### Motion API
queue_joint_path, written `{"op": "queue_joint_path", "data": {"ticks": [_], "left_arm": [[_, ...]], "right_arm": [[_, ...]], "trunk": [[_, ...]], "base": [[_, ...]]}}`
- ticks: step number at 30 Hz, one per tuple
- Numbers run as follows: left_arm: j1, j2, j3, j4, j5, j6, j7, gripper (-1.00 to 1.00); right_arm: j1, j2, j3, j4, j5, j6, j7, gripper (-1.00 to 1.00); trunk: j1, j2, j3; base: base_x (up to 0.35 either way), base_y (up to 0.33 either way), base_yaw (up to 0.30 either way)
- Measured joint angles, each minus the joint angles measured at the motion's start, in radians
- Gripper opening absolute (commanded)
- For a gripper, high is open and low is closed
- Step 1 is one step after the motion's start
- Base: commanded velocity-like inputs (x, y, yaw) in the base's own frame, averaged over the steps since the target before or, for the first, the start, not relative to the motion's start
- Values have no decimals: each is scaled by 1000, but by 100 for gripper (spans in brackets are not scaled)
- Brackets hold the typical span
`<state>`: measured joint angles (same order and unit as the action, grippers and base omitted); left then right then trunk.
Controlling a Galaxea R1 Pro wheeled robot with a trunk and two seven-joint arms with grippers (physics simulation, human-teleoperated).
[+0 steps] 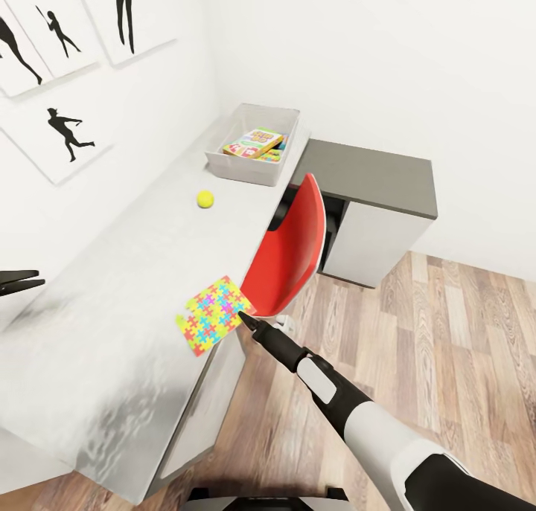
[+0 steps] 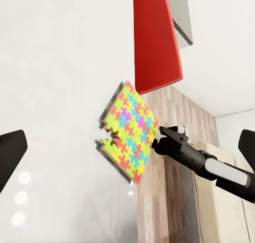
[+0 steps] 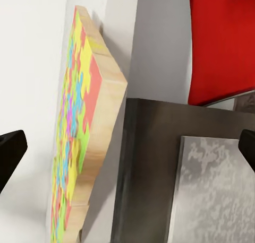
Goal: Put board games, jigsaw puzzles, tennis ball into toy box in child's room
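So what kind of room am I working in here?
Probably a child's bedroom or study corner: a long desk holds a jigsaw puzzle, tennis ball and toy box, with a red chair and silhouette prints.

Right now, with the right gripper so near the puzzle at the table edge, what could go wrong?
1. The jigsaw puzzle overhangs the table edge; a push from the right gripper could tip it onto the floor.
2. The red chair stands close beside the arm, so a swing toward the toy box may hit it.
3. The tennis ball lies loose and could roll if bumped.
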<state>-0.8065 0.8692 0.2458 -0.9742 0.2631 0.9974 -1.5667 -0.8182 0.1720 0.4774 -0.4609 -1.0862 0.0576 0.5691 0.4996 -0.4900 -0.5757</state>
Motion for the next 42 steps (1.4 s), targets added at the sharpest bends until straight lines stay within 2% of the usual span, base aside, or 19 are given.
{"op": "queue_joint_path", "data": {"ticks": [37, 38, 42], "left_arm": [[0, 0, 0, 0, 2, 1, 0, 100], [0, 0, 0, 0, 2, 1, 0, 100], [0, 0, 0, 0, 2, 1, 0, 100]], "right_arm": [[0, 0, 2, -9, 2, -12, 2, 100], [0, 0, 2, -9, 1, -12, 2, -100], [0, 0, 0, -10, 1, -13, 3, -100]], "trunk": [[0, 0, 0], [0, 0, 0], [0, 0, 0]], "base": [[0, 16, 0], [0, 0, 0], [0, 0, 0]]}}
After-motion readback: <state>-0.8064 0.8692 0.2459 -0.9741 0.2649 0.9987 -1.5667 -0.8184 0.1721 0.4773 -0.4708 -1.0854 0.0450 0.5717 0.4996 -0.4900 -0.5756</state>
